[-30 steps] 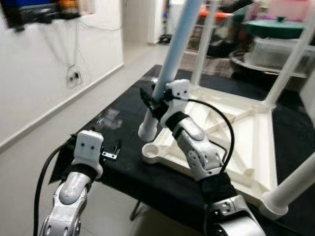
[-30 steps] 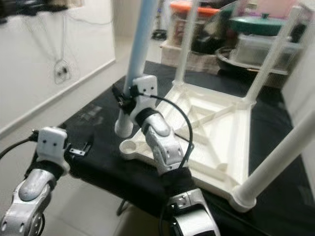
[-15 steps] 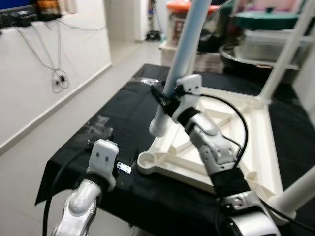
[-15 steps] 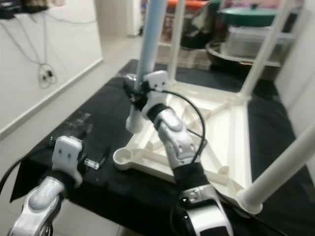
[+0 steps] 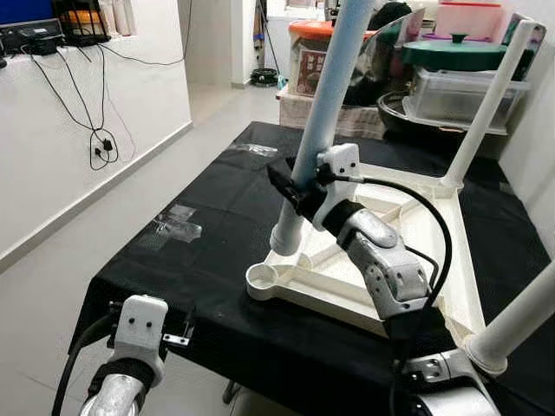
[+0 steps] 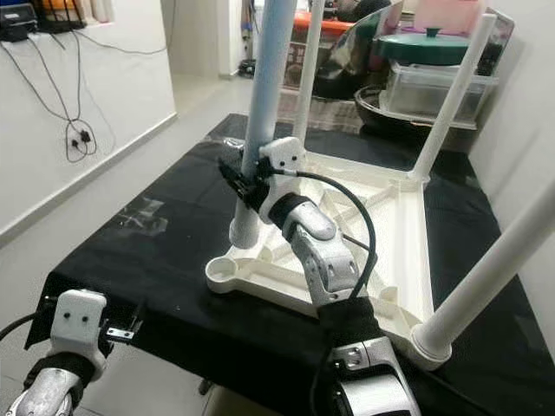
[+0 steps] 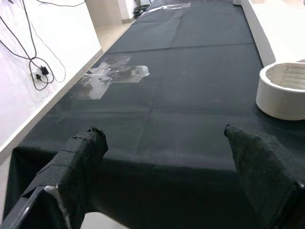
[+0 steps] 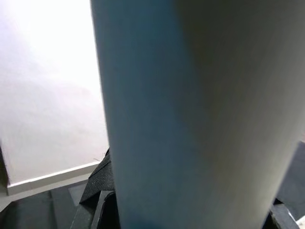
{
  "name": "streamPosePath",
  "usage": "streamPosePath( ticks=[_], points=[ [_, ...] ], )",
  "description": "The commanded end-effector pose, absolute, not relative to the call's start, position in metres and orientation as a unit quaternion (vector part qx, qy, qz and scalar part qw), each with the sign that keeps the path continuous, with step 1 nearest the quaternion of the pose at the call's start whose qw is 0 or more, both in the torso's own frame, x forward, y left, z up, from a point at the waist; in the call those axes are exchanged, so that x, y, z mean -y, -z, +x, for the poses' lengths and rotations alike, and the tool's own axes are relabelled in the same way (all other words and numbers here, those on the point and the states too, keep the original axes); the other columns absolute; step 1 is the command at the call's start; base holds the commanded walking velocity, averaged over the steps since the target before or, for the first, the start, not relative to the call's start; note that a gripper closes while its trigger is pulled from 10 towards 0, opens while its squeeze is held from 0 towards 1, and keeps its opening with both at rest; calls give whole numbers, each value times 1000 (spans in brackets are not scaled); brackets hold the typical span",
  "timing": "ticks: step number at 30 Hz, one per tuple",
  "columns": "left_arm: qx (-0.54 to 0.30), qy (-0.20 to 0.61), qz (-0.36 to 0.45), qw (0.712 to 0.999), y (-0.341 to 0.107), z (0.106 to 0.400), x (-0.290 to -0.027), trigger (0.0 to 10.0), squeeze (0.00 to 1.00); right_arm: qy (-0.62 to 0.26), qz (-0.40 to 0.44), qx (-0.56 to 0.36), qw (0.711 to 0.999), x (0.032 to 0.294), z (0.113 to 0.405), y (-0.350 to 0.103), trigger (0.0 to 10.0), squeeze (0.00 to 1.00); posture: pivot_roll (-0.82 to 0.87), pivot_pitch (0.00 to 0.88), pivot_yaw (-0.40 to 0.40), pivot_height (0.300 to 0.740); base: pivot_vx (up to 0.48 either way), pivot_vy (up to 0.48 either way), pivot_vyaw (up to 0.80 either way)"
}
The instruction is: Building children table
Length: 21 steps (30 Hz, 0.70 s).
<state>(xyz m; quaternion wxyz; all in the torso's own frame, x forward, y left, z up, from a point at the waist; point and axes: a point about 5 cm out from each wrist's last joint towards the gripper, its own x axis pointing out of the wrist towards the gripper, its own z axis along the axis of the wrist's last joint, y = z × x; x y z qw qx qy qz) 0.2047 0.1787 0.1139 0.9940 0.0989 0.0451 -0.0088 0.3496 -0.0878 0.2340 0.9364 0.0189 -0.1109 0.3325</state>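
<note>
Black-covered table, upturned white table on it

Table under black cloth. Upside-down white children table top lies on its right part, legs up. Clear tape patch stuck on cloth left side, another near far edge.

Upturned white table top, pale-blue leg beside empty socket

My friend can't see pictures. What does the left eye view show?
The right gripper grips a pale blue table leg beside an empty corner socket of the upturned white plastic table on black cloth.
</note>
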Motion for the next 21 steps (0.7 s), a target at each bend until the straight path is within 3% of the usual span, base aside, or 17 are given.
streamPosePath(
  ticks=[1,7,21],
  points=[
    [-69,36,94,993,-106,201,-175,10000,0,-348,13,107,931,85,347,-233,10000,0,91,0,-65,740,0,0,0],
    [-90,138,86,983,-101,204,-159,10000,0,-414,-7,91,906,61,341,-227,10000,0,90,0,-57,740,0,0,0],
    [-91,148,84,981,-102,206,-158,10000,0,-475,-18,67,877,32,320,-206,10000,0,99,0,-60,740,0,0,0]
  ],
)
